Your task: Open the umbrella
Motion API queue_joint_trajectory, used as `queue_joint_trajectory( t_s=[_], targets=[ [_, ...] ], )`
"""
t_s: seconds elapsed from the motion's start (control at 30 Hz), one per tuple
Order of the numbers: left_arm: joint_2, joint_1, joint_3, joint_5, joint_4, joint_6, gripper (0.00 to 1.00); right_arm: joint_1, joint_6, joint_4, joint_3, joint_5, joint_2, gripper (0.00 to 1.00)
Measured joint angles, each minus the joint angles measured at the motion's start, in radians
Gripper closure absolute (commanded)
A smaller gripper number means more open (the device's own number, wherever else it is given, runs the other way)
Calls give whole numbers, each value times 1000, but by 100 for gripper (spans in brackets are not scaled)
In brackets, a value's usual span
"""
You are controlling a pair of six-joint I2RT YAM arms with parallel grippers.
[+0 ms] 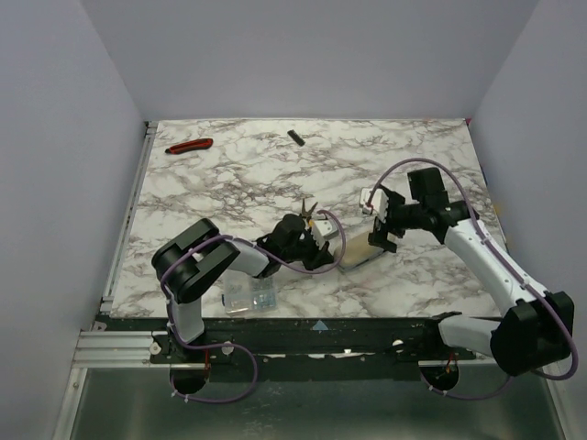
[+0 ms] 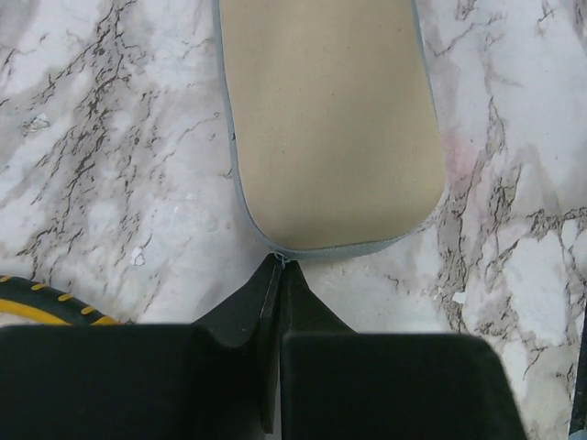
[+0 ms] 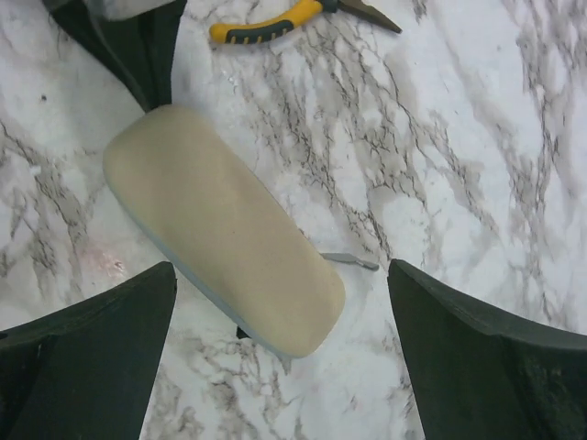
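Note:
The umbrella point(image 1: 359, 250) is packed: a cream oblong capsule with a grey seam, lying on the marble table. It fills the upper left wrist view point(image 2: 330, 119) and lies diagonally in the right wrist view point(image 3: 220, 225). My left gripper point(image 1: 330, 247) is at the capsule's left end, jaws shut point(image 2: 280, 266), tips pinching a tiny grey tab on the seam. My right gripper point(image 1: 381, 226) hovers over the capsule's right end, wide open point(image 3: 281, 268), one finger on each side and clear of it. A grey zip pull point(image 3: 350, 261) lies beside that end.
Yellow-handled pliers point(image 1: 309, 209) lie just behind the left gripper and show in the right wrist view point(image 3: 266, 23). A clear plastic box point(image 1: 249, 295) sits at the near edge. A red tool point(image 1: 189, 145) and a small black piece point(image 1: 295, 137) lie at the far side.

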Motion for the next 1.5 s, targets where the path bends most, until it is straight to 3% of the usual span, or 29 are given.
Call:
queue_joint_trajectory(
  t_s=[0.17, 0.4, 0.5, 0.7, 0.93, 1.23, 1.5],
  targets=[
    [0, -26, 0, -19, 12, -18, 100, -24, 382, -26, 74, 113, 0, 0],
    [0, -69, 1, -53, 13, -35, 100, -278, 896, -183, 417, 150, 340, 0],
    [1, -89, 10, -72, 10, -45, 100, -357, 1044, -241, 447, 117, 420, 0],
    [16, -118, 54, -104, 2, -56, 100, -364, 1200, -328, 320, 23, 413, 0],
    [42, -138, 87, -120, -12, -62, 100, -354, 1265, -335, 169, -15, 405, 3],
    [43, -154, 87, -117, -12, -62, 100, -340, 1283, -207, 126, -24, 472, 44],
    [42, -157, 75, -115, -13, -61, 100, -340, 1202, -203, 155, -98, 547, 83]
  ],
)
